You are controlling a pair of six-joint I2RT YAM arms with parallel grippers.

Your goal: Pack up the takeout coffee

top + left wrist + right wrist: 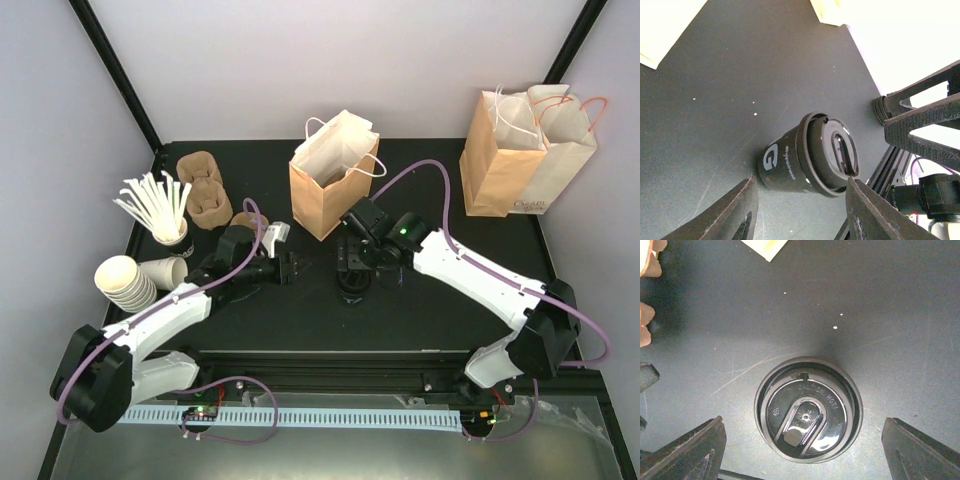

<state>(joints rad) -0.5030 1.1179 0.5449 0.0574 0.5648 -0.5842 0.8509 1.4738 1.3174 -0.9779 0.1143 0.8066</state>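
Note:
The takeout coffee (353, 287) stands upright on the black table, in front of the open brown bag (335, 185). It is a dark cup with white print and a glossy black lid (807, 410). My right gripper (352, 262) hangs straight above it and is open. Its fingers (687, 450) stand wide on either side of the lid without touching it. My left gripper (293, 268) is just left of the cup, open and empty. From that side the coffee (807, 155) lies a little beyond the left fingertips (747, 200).
More paper bags (525, 150) stand at the back right. Brown pulp carriers (200, 190), a cup of white stirrers (160, 210) and stacked lidless white cups (130, 282) crowd the left side. The table's front rail (330, 355) runs along its near edge.

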